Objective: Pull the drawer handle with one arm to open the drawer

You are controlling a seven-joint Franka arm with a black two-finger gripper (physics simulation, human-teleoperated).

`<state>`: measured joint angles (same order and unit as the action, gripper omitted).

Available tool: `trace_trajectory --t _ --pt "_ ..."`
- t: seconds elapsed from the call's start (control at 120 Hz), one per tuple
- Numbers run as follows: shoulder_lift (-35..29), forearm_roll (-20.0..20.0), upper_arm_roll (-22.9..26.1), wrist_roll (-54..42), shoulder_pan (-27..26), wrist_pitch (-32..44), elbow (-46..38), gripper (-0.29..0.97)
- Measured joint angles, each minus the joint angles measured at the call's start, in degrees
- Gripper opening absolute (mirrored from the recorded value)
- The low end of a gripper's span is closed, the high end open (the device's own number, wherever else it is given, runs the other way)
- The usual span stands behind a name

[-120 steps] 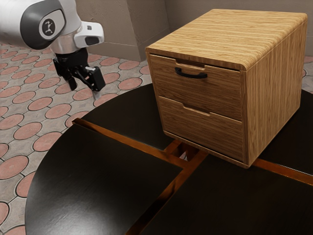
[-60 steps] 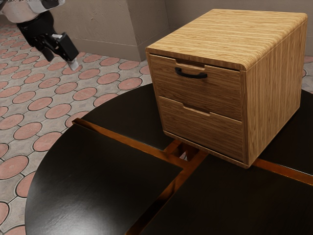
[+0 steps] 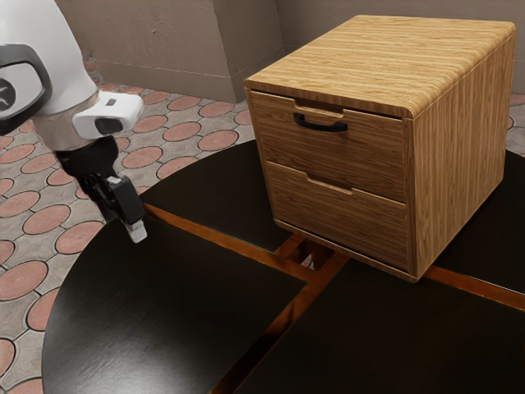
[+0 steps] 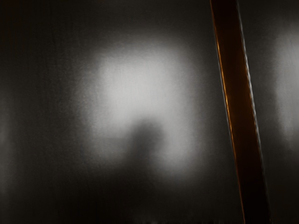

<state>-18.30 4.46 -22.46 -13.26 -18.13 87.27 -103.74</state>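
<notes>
A wooden cabinet (image 3: 385,123) with two drawers stands on the round black table (image 3: 164,320). The upper drawer (image 3: 328,148) carries a small black handle (image 3: 320,125), and both drawers sit flush with the cabinet front. My gripper (image 3: 134,230) points down just above the table near its edge, far to the exterior view's left of the cabinet and below handle height. It holds nothing. In the wrist view the glossy black tabletop (image 4: 131,112) lies just under my hand.
An orange-brown inlay strip (image 3: 221,240) crosses the tabletop from near my gripper toward the cabinet's base; the same strip (image 4: 238,121) runs beside my hand in the wrist view. A tiled floor (image 3: 49,222) and a beige wall (image 3: 164,41) lie behind.
My arm swung up and toward the exterior view's left half a second ago, then came down and forward; the gripper now hovers low over the table's edge. The cabinet has not moved.
</notes>
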Motion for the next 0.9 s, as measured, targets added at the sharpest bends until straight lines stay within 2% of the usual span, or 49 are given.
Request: trace_trajectory --t 0.067,0.133,0.25,0.4,0.675,0.775,0.9 --pt "-0.69 -0.12 0.74 -0.42 -2.21 0.01 -1.94 0.68" --pt "-1.76 2.52 2.68 -3.46 -3.05 0.22 -2.35 0.68" --pt "-2.55 6.46 4.89 -14.07 -3.53 2.15 -3.52 0.68" --pt "-3.20 7.93 7.51 -28.36 -3.86 4.29 -3.42 0.68" --pt "-1.64 2.27 7.99 -55.02 -5.70 8.60 -0.95 0.68" --pt "2.42 0.61 7.45 -62.28 -4.95 12.96 -1.00 0.68" --pt "3.73 -2.13 7.31 -69.38 -4.84 18.45 -0.49 0.68"
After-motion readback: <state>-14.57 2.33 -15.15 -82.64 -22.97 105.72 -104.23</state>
